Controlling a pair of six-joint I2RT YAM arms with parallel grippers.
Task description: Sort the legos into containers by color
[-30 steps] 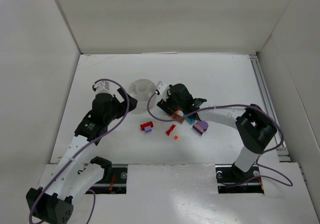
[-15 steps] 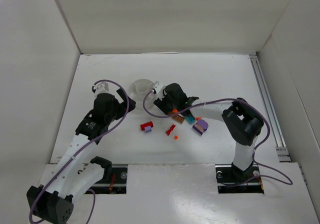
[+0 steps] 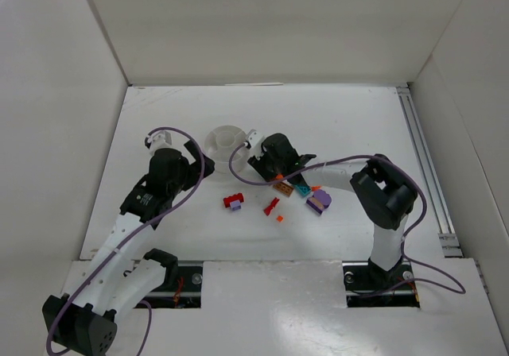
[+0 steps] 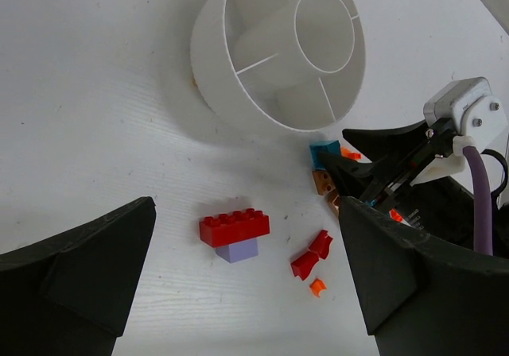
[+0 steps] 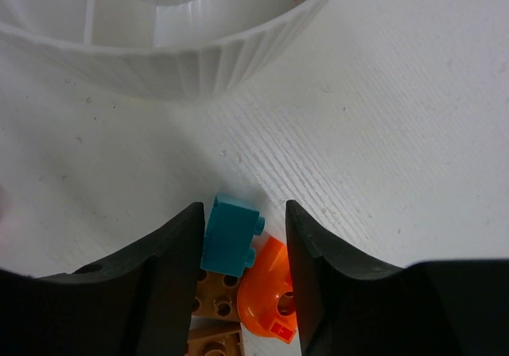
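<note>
White plastic dish, the round one split into wedges, sits toward the back middle of the table, with an arm on either side of it.

Over on the right, the right gripper is the interesting one. Its claw is squeezed down narrow around a little clump of legos. A teal brick is up against one finger and an orange dome against the other. A tan brick is tucked in just behind them. From its wrist cam the ribbed wall of the dish is right ahead of the fingertips, near but not touching. Can't tell if the clump is off the table or just resting on it.

On the other side, the left gripper hangs over the table with its claw spread wide, gripping nothing. Looking down past its fingers you see a red brick stacked on a lavender brick, lying on the near side of the dish.

More legos lie loose on the table nearer the arm bases:
- a red bit with a tiny orange bit just beside it
- a tan plate
- a teal piece
- a purple chunk, farthest right
</note>
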